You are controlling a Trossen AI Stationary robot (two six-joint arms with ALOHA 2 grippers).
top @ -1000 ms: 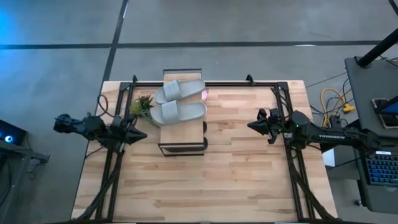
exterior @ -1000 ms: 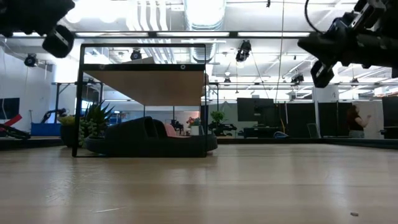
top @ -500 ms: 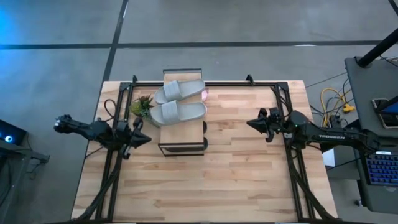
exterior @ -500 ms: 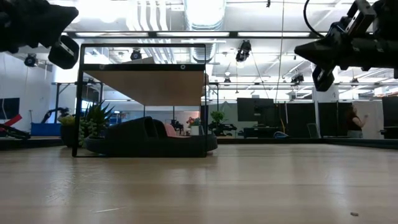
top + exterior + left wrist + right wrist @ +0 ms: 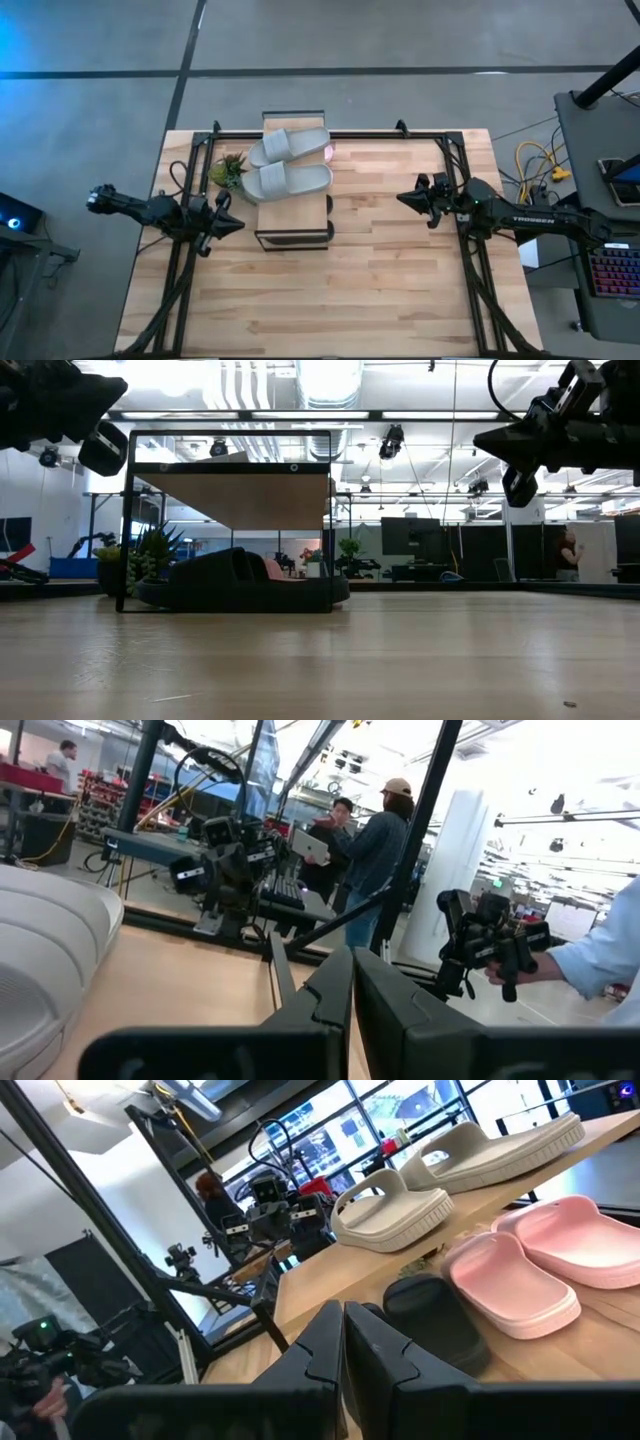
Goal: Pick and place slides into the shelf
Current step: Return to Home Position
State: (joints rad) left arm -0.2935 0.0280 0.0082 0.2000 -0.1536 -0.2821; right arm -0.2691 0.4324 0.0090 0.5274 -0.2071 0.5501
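Observation:
The shelf (image 5: 295,212) stands at the table's far middle. Two grey slides (image 5: 290,145) (image 5: 290,181) lie soles down on its plank top. Below the plank, two pink slides (image 5: 510,1285) (image 5: 590,1250) and two black slides (image 5: 435,1320) lie side by side; the low view shows the black slides (image 5: 240,582) dark under the plank. My left gripper (image 5: 235,224) hangs shut above the table, left of the shelf. My right gripper (image 5: 403,200) hangs shut to the shelf's right. Both point toward the shelf and hold nothing.
A small potted plant (image 5: 228,170) stands just left of the shelf, beyond my left gripper. Black frame bars (image 5: 330,133) run along the table's far side and both flanks. Bare table top (image 5: 330,290) spreads across the near half. People stand in the room beyond.
My left gripper has sunk lower and shifted a little toward the table's near edge, staying shut and empty. The slides and the shelf have not moved.

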